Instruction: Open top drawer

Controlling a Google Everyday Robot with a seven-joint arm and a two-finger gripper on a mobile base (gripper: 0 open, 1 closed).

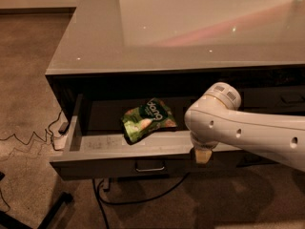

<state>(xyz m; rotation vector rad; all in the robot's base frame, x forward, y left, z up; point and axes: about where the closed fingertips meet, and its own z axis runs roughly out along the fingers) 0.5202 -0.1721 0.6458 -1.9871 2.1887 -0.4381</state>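
The top drawer (105,167) of the dark-grey cabinet stands pulled well out toward the camera, showing its pale grey floor. Its small rectangular handle (150,166) sits in the middle of the front face. A green snack bag (147,120) lies inside, near the middle. My white arm reaches in from the right, and my gripper (202,155) hangs down over the drawer's front edge, to the right of the handle. The arm's wrist hides most of the gripper.
A glossy grey countertop (190,27) covers the cabinet. The neighbouring drawer (286,99) at the right is closed. Cables (28,140) trail over the carpet at the left and a black cable (138,199) runs under the drawer. A dark frame (43,213) lies at the bottom left.
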